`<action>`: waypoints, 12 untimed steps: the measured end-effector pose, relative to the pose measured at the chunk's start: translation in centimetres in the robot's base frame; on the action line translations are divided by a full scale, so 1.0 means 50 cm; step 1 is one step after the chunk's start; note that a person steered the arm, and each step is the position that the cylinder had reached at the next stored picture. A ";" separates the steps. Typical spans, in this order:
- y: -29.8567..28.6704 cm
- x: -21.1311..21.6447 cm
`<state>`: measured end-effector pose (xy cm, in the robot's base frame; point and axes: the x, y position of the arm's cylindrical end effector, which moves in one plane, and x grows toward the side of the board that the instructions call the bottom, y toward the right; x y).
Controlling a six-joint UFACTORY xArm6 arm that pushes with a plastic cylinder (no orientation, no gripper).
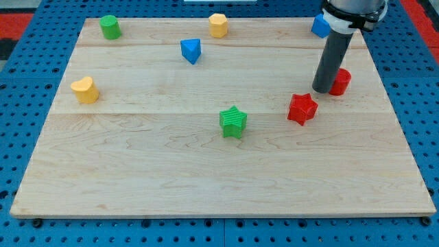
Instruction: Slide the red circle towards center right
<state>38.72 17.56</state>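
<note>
Camera view shows you the red circle (341, 81) as a short, glossy red cylinder, partly hidden behind the dark rod. It sits toward the view's right, in the upper half of the wooden board (206, 178). My tip (322, 90) rests on the board against the circle's left side; the rod ends plainly, with no claw to open or hold anything. Count eight blocks: two red, namely the circle and a red star (302, 108) just below-left of the tip; two green, a cylinder (110, 27) and a star (233, 121); two yellow, a heart (85, 90) and a hexagon (218, 25); two blue, a triangle (191, 50) and a partly hidden block (318, 26).
</note>
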 end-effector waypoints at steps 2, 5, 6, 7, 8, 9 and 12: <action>-0.001 -0.092; 0.039 -0.089; 0.051 -0.075; 0.056 -0.057; 0.057 -0.055; 0.055 -0.067; 0.033 -0.020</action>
